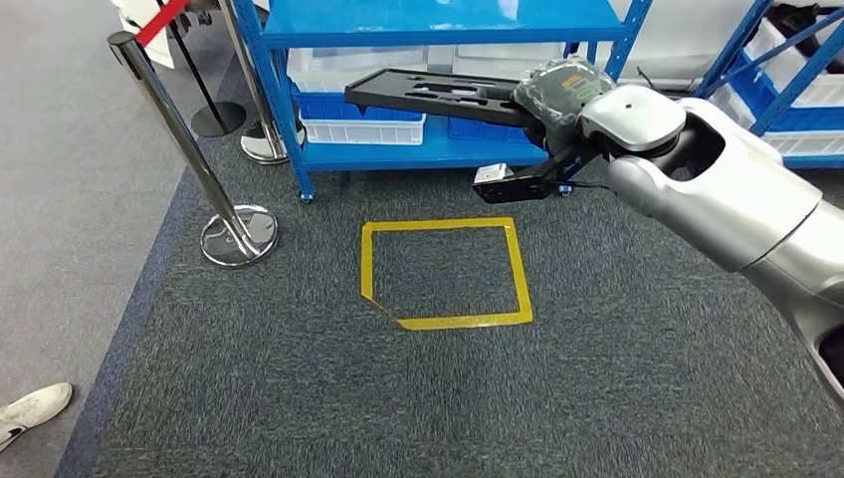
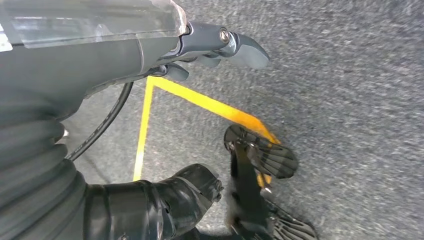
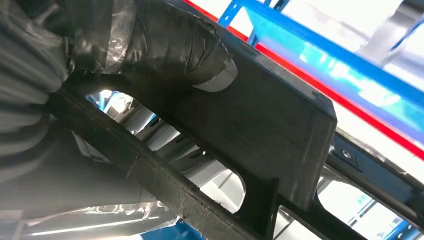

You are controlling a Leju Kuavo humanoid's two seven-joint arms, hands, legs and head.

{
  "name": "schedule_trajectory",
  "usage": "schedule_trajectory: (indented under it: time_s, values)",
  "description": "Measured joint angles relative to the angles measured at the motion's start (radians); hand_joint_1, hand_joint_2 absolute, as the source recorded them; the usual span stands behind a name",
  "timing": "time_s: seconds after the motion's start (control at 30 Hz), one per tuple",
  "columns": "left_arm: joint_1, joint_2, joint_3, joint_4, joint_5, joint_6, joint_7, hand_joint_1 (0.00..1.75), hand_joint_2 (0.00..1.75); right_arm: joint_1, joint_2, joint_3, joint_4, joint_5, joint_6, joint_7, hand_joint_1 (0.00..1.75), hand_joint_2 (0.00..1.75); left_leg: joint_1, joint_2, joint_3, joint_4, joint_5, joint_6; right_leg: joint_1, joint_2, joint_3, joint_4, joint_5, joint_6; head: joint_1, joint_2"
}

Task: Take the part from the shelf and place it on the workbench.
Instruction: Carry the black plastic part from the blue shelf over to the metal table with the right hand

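Note:
The part [image 1: 438, 95] is a long flat black frame with cut-out slots. My right hand [image 1: 562, 95] grips it by one end and holds it level in the air in front of the blue shelf [image 1: 418, 154], above the carpet. Up close in the right wrist view, the thick thumb [image 3: 190, 50] presses on the black part [image 3: 270, 125], with blue shelf beams behind it. My left hand [image 2: 150, 55] hangs over the carpet with its fingers apart and nothing in it.
A yellow tape square [image 1: 443, 271] marks the grey carpet before the shelf. White and blue bins [image 1: 363, 129] sit on the lowest shelf board. Two chrome stanchions [image 1: 189, 149] with a red belt stand at left. A person's white shoe [image 1: 30, 408] is at lower left. A second blue rack [image 1: 786, 90] stands at right.

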Motion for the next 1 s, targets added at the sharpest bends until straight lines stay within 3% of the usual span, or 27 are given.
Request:
schedule_trajectory:
  time_s: [0.03, 0.1, 0.13, 0.17, 0.23, 0.27, 0.3, 0.33, 0.4, 0.43, 0.5, 0.53, 0.6, 0.63, 0.67, 0.73, 0.77, 0.8, 0.83, 0.87, 0.93, 1.0]
  values:
    - [0.000, 0.001, 0.000, 0.000, -0.001, -0.002, -0.003, 0.00, 1.75, -0.003, -0.003, -0.002, 0.002, 0.000, 0.000, 0.000, 1.75, 1.75, -0.005, -0.001, 0.013, -0.035, -0.006, 0.003, -0.002, -0.002, -0.003, -0.007, 0.014, 0.006, 0.000, 0.000]
    - [0.002, 0.001, 0.000, 0.000, -0.003, -0.008, -0.007, 0.00, 1.75, -0.006, -0.010, -0.001, 0.008, 0.001, 0.002, -0.001, 1.75, 1.75, -0.005, 0.001, -0.003, -0.048, 0.019, 0.015, -0.005, -0.001, -0.009, -0.021, 0.032, 0.017, -0.001, 0.000]
    - [0.002, 0.001, 0.000, 0.000, -0.004, -0.011, -0.008, 0.00, 1.75, -0.006, -0.016, 0.000, 0.011, 0.001, 0.002, -0.001, 1.75, 1.75, -0.003, 0.004, -0.013, -0.052, 0.035, 0.025, -0.006, 0.002, -0.017, -0.010, 0.010, 0.021, -0.001, 0.000]
    - [0.003, 0.001, 0.000, 0.000, -0.005, -0.013, -0.008, 0.00, 1.75, -0.006, -0.022, 0.001, 0.013, 0.002, 0.003, -0.002, 1.75, 1.75, 0.000, 0.007, -0.025, -0.056, 0.051, 0.034, -0.007, 0.006, -0.028, 0.021, -0.034, 0.025, 0.000, 0.000]
    - [0.004, 0.001, 0.002, 0.000, -0.006, -0.015, -0.006, 0.00, 1.75, -0.006, -0.035, 0.003, 0.016, 0.002, 0.003, -0.002, 1.75, 1.75, 0.000, 0.010, -0.057, -0.055, 0.079, 0.045, -0.010, 0.010, -0.056, 0.145, -0.150, 0.031, 0.001, 0.000]
    - [0.005, 0.001, 0.003, 0.000, -0.007, -0.015, -0.006, 0.00, 1.75, -0.006, -0.041, 0.003, 0.017, 0.002, 0.004, -0.002, 1.75, 1.75, -0.001, 0.010, -0.075, -0.052, 0.092, 0.045, -0.011, 0.010, -0.064, 0.213, -0.181, 0.034, 0.001, 0.000]
    - [0.006, 0.001, 0.005, 0.000, -0.008, -0.015, -0.005, 0.00, 1.75, -0.006, -0.046, 0.003, 0.018, 0.002, 0.004, -0.002, 1.75, 1.75, -0.001, 0.010, -0.094, -0.049, 0.105, 0.045, -0.011, 0.010, -0.065, 0.264, -0.186, 0.036, 0.001, 0.000]
    - [0.006, 0.001, 0.006, 0.000, -0.009, -0.015, -0.004, 0.00, 1.75, -0.006, -0.050, 0.003, 0.020, 0.002, 0.005, -0.001, 1.75, 1.75, -0.001, 0.011, -0.113, -0.045, 0.117, 0.043, -0.012, 0.010, -0.051, 0.286, -0.168, 0.037, 0.001, 0.000]
    - [0.006, 0.001, 0.008, 0.000, -0.009, -0.015, -0.003, 0.00, 1.75, -0.008, -0.053, 0.003, 0.021, 0.002, 0.007, -0.001, 1.75, 1.75, -0.001, 0.012, -0.149, -0.033, 0.136, 0.038, -0.012, 0.010, 0.026, 0.230, -0.122, 0.037, 0.001, 0.000]
    - [0.005, 0.001, 0.009, 0.000, -0.009, -0.015, -0.002, 0.00, 1.75, -0.011, -0.053, 0.003, 0.022, 0.002, 0.008, -0.001, 1.75, 1.75, -0.002, 0.012, -0.164, -0.026, 0.143, 0.034, -0.011, 0.010, 0.085, 0.162, -0.125, 0.035, 0.001, 0.000]
    - [0.005, 0.001, 0.011, 0.000, -0.008, -0.014, -0.002, 0.00, 1.75, -0.019, -0.053, 0.000, 0.022, 0.002, 0.008, -0.001, 1.75, 1.75, -0.004, 0.012, -0.181, -0.018, 0.159, 0.023, -0.006, 0.011, 0.177, 0.033, -0.166, 0.027, 0.000, 0.000]
    - [0.005, 0.001, 0.013, 0.000, -0.007, -0.014, -0.002, 0.00, 1.75, -0.022, -0.053, -0.001, 0.023, 0.002, 0.010, -0.001, 1.75, 1.75, -0.005, 0.011, -0.186, -0.018, 0.169, 0.017, -0.002, 0.011, 0.195, -0.001, -0.181, 0.022, 0.000, 0.000]
    - [0.007, 0.002, 0.016, 0.000, -0.007, -0.014, -0.003, 0.00, 1.75, -0.026, -0.053, -0.003, 0.025, 0.002, 0.014, -0.001, 1.75, 1.75, -0.005, 0.009, -0.194, -0.021, 0.182, 0.005, -0.003, 0.008, 0.186, -0.015, -0.168, 0.009, 0.000, 0.000]
    - [0.007, 0.002, 0.016, 0.000, -0.007, -0.014, -0.003, 0.00, 1.75, -0.028, -0.051, -0.002, 0.026, 0.002, 0.017, -0.001, 1.75, 1.75, -0.004, 0.007, -0.203, -0.011, 0.167, 0.000, -0.005, 0.006, 0.177, -0.019, -0.156, 0.001, 0.000, 0.000]
    - [0.008, 0.002, 0.017, 0.000, -0.008, -0.015, -0.005, 0.00, 1.75, -0.031, -0.049, -0.001, 0.027, 0.002, 0.019, -0.001, 1.75, 1.75, -0.004, 0.005, -0.216, 0.016, 0.133, -0.005, -0.008, 0.004, 0.165, -0.023, -0.142, -0.008, -0.001, 0.000]
    - [0.007, 0.002, 0.017, 0.000, -0.010, -0.017, -0.009, 0.00, 1.75, -0.037, -0.047, 0.000, 0.030, 0.003, 0.022, -0.001, 1.75, 1.75, -0.001, 0.005, -0.247, 0.125, 0.030, -0.012, -0.007, 0.003, 0.137, -0.024, -0.117, -0.019, -0.001, 0.000]
    - [0.007, 0.002, 0.017, 0.000, -0.010, -0.017, -0.011, 0.00, 1.75, -0.039, -0.047, 0.000, 0.031, 0.003, 0.022, -0.001, 1.75, 1.75, 0.000, 0.005, -0.258, 0.191, -0.007, -0.014, -0.005, 0.004, 0.121, -0.023, -0.105, -0.020, -0.001, 0.000]
    - [0.007, 0.002, 0.017, 0.000, -0.012, -0.018, -0.012, 0.00, 1.75, -0.040, -0.047, 0.000, 0.032, 0.003, 0.024, -0.001, 1.75, 1.75, 0.000, 0.005, -0.260, 0.242, -0.020, -0.016, -0.003, 0.004, 0.106, -0.022, -0.092, -0.021, -0.001, 0.000]
    - [0.007, 0.003, 0.018, 0.000, -0.012, -0.018, -0.013, 0.00, 1.75, -0.041, -0.047, 0.000, 0.033, 0.003, 0.026, -0.001, 1.75, 1.75, 0.000, 0.005, -0.250, 0.269, -0.011, -0.016, -0.002, 0.005, 0.090, -0.020, -0.081, -0.020, -0.001, 0.000]
    - [0.006, 0.003, 0.018, 0.000, -0.013, -0.018, -0.014, 0.00, 1.75, -0.043, -0.047, 0.001, 0.033, 0.003, 0.028, -0.001, 1.75, 1.75, 0.000, 0.004, -0.223, 0.260, 0.014, -0.013, 0.000, 0.006, 0.075, -0.019, -0.069, -0.019, -0.001, 0.000]
    - [0.004, 0.004, 0.019, 0.000, -0.014, -0.018, -0.017, 0.00, 1.75, -0.050, -0.048, 0.001, 0.034, 0.003, 0.032, -0.001, 1.75, 1.75, -0.002, 0.003, -0.122, 0.151, 0.045, -0.002, 0.003, 0.008, 0.050, -0.015, -0.048, -0.015, -0.001, 0.000]
    - [0.002, 0.005, 0.020, 0.000, -0.015, -0.020, -0.019, 0.00, 1.75, -0.062, -0.052, -0.001, 0.034, 0.003, 0.033, -0.001, 1.75, 1.75, -0.008, 0.000, -0.022, 0.010, 0.024, 0.010, 0.004, 0.005, 0.036, -0.015, -0.028, -0.007, -0.001, 0.000]
